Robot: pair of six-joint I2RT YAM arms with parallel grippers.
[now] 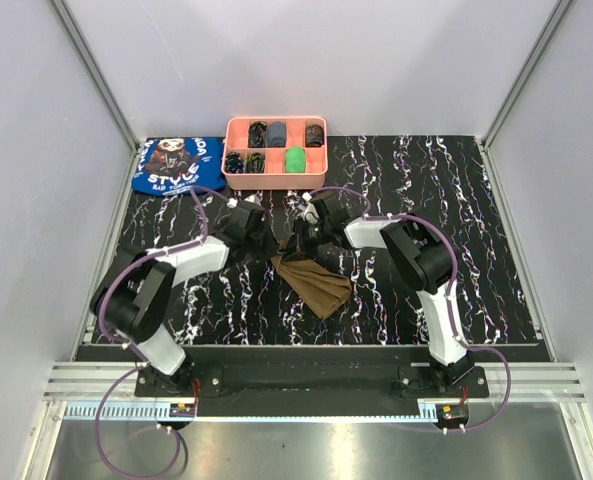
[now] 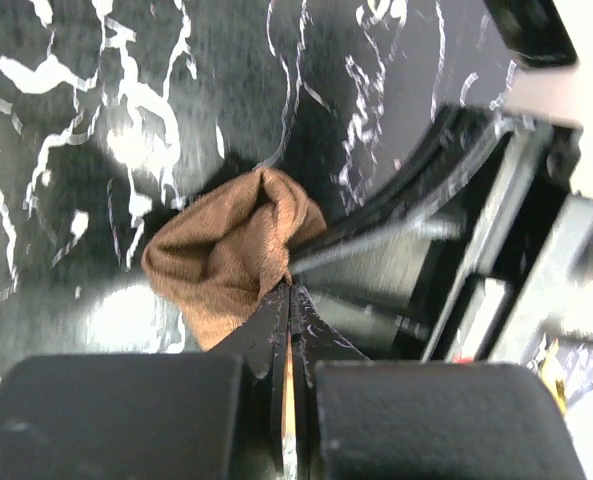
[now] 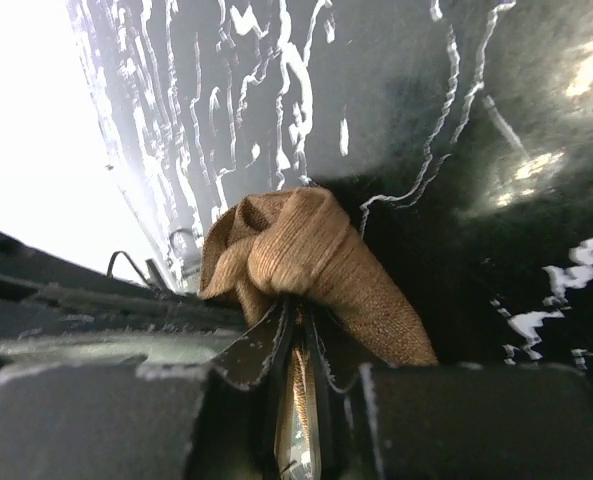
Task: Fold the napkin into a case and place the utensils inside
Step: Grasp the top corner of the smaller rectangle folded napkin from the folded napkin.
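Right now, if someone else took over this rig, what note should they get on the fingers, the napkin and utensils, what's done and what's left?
Left gripper: fingers shut on a bunched edge of the napkin.
Right gripper: fingers shut on the napkin too, close beside the left.
Napkin: mid-table on the black mat, partly folded, with its far end gathered between both grippers.
Utensils: not seen in any view.
Done: the fold is begun, but there is no finished case.
Left: finish the case, find the utensils, put them inside.
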